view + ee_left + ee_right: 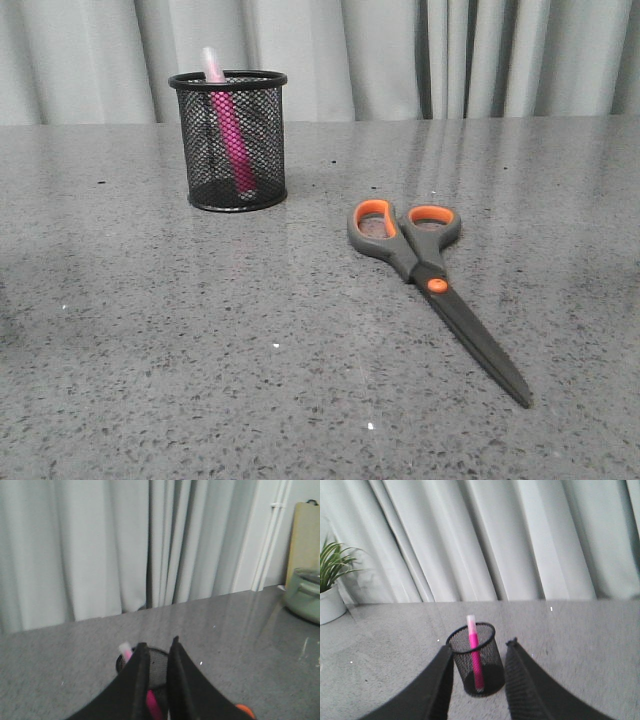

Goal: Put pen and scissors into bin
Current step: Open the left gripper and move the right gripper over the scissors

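1. Bin (pixel 228 140): black wire-mesh cup, upright on the grey speckled tabletop (pixel 200 350), left of centre and toward the far edge in the front view. Pale curtain (pixel 400 55) hangs behind it.
2. Pen (pixel 230 135): pink, standing inside the bin, leaning, its whitish cap poking above the rim. The right wrist view shows the same: pen (pixel 474 657) inside the bin (pixel 475 665), cap clear of the rim.
3. Scissors (pixel 430 285): flat on the tabletop, to the right of the bin and nearer the camera, well apart from it. Grey and orange handles point toward the far side, dark blades closed and running toward the near right. Nothing touches them.
4. Left pincer (pixel 156 650): seen only in its own wrist view. The two dark fingers stand close with a narrow gap between them, nothing held. Beyond the tips sit the bin (pixel 157 662) and the pen (pixel 126 650). A pale green pot (pixel 305 595) sits at the far side of the tabletop.
5. Right pincer (pixel 480 647): fingers partly open, empty, the bin framed between them from this view but farther off. A potted plant (pixel 332 580) stands at the tabletop's edge by the curtain.
6. Neither arm shows in the front view.
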Motion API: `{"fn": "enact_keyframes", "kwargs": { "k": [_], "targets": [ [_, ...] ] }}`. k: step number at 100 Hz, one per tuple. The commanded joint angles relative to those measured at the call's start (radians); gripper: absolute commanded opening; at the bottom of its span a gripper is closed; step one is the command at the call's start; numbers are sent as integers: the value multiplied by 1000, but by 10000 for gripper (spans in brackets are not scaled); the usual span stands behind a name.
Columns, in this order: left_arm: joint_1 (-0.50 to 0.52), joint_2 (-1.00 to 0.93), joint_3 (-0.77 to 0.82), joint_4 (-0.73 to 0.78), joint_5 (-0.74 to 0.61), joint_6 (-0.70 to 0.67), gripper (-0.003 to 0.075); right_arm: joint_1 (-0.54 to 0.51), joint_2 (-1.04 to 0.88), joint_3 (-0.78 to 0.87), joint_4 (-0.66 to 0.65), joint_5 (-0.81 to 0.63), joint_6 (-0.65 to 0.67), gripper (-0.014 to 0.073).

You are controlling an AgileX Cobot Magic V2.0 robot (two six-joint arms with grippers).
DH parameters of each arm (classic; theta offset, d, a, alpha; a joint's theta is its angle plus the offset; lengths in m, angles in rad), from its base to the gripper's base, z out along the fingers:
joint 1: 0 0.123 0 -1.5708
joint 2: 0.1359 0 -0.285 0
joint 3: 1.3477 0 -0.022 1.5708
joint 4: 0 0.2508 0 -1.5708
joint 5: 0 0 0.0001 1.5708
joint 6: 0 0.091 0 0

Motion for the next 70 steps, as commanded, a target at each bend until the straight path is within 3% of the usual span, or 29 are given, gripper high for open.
{"fn": "enact_keyframes", "kwargs": {
  "k": [1,11,20,35,70],
  "targets": [
    [3,-70,62,-62,-30,-9,62,-1,9,-51,-120,-94,-14,211],
    [3,-139,115,-76,-26,-9,62,-1,9,-105,-293,-129,-14,204],
    [3,-178,124,-81,-19,-9,62,-1,9,-192,-382,-107,-14,123],
    [3,-196,124,-89,-7,-9,62,-1,17,-326,-386,26,-14,-21],
    [3,-196,124,-89,-8,-9,62,-1,32,-321,-347,197,-14,-33]
  ]
}}
